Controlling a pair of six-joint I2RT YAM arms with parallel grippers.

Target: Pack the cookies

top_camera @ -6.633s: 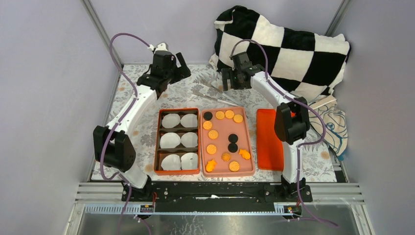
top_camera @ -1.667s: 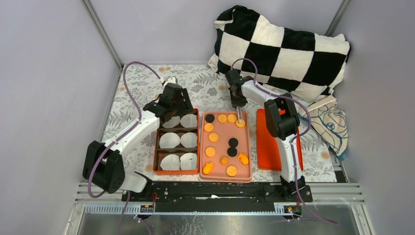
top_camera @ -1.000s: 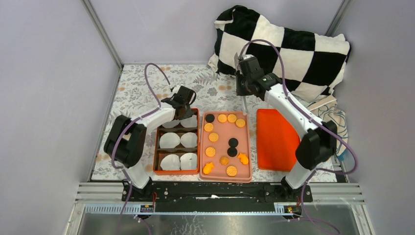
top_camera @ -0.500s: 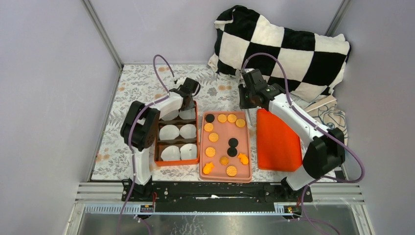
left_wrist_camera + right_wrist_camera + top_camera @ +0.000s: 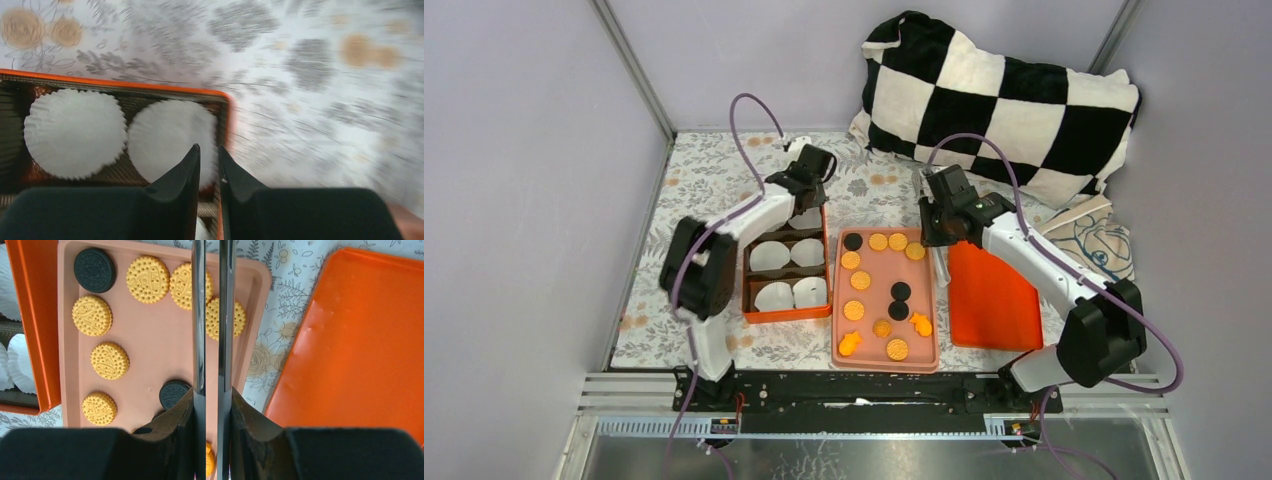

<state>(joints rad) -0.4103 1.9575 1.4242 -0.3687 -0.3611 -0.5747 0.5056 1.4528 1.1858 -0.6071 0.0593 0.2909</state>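
All of the cookies (image 5: 861,279) lie loose on the pink tray (image 5: 880,268), none yet in the paper cups (image 5: 75,132) of the orange compartment box (image 5: 125,86). Your right gripper (image 5: 212,399) is clamped on a pair of metal tongs (image 5: 198,315), and that is the arm to use. It hangs just off the tray's far right corner, between the tray and the orange lid (image 5: 360,340).

The blades run lengthways with the tray, with a narrow gap between them and nothing in it (their tips pass out of the wrist view's top edge, so you cannot check them there). Your closest target is the golden cookie (image 5: 238,318) at that corner, lying flat and just left of the tongs in the top view. You would need to shift left and set the blades astride its rim.

Your left gripper (image 5: 207,155) sits at the box's far right corner, fingers almost together at the wall. Whether they actually pinch it, you cannot tell from these views.
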